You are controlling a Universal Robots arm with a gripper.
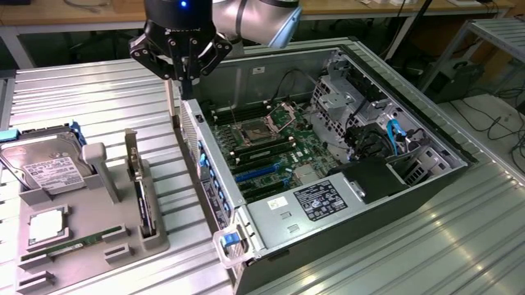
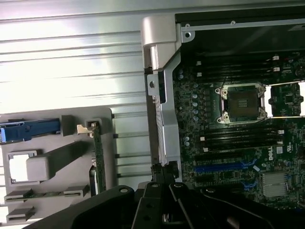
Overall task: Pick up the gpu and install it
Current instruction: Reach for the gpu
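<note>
Hovering above the open computer case (image 1: 385, 74) rear edge, gripper (image 1: 184, 77) fully closed, holding nothing, motherboard (image 1: 279, 153) inside, gray tray (image 1: 98, 212) alongside holding gpu (image 1: 146, 206) on edge, hard drive (image 1: 45, 165), RAM stick (image 1: 78, 241)

Arm (image 1: 262, 21) cut off by exterior view's top edge — hard drive (image 1: 41, 163) label unreadable — gpu (image 1: 141, 184) lower edge hidden in holder (image 1: 98, 215).
</note>
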